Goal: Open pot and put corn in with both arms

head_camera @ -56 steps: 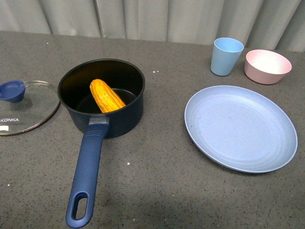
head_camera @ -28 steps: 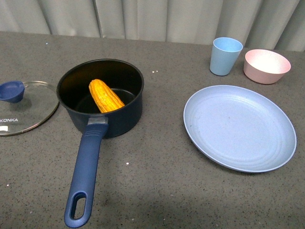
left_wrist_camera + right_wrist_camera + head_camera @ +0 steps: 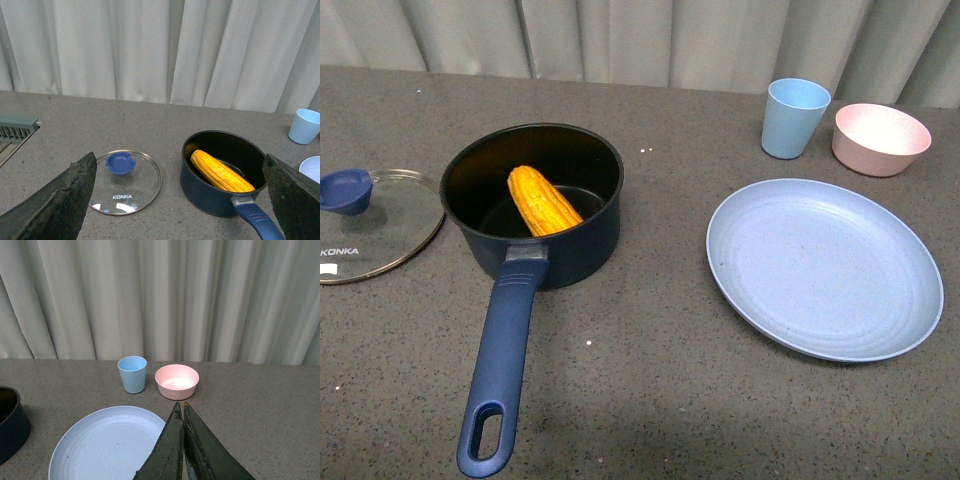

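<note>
The pot stands uncovered on the grey table, left of centre in the front view, with its long blue handle pointing toward the robot. The corn lies inside the pot, tilted, one end resting against the inner wall. The glass lid with a blue knob lies flat on the table just to the left of the pot, apart from it; its left portion is cut off by the front view's edge. To the right of the pot, well apart, lies a pale blue plate. Behind the plate stand a blue cup and a pink bowl, close beside each other. Neither arm appears in the front view. In the left wrist view, the left gripper has its fingers spread wide, nothing between them. In the right wrist view, the right gripper has its fingers pressed together, empty, short of the plate. A grey-green object at the table edge is partly cut off and cannot be identified.
</note>
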Robot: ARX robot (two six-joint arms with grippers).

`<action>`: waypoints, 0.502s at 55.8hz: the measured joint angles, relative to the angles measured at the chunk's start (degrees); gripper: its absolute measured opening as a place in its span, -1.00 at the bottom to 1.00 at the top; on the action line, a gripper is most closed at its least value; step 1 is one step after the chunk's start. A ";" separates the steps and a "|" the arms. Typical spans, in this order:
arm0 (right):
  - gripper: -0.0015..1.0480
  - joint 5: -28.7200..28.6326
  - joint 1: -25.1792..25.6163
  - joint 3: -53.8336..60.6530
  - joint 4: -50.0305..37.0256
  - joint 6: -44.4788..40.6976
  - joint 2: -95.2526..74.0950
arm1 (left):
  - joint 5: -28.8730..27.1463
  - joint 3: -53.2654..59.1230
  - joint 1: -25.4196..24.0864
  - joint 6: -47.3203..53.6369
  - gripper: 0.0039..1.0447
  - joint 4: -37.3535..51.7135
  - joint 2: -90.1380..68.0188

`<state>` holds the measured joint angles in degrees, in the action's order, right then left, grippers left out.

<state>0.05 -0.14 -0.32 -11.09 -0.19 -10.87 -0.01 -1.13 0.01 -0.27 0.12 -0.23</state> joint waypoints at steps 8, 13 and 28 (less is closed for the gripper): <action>-0.98 -0.09 0.00 -0.02 9.70 0.00 7.58 | 0.02 0.00 0.00 0.00 0.88 0.00 0.00; -0.98 -0.11 0.00 -0.02 10.75 0.00 10.54 | 0.02 0.00 0.00 0.00 0.88 0.00 0.00; -0.28 -0.11 0.00 -0.02 10.99 -0.02 10.62 | 0.00 0.00 0.00 0.00 0.88 0.00 0.00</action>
<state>-0.05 -0.14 -0.34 -0.10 -0.21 -0.25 -0.01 -1.13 0.01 -0.27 0.12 -0.23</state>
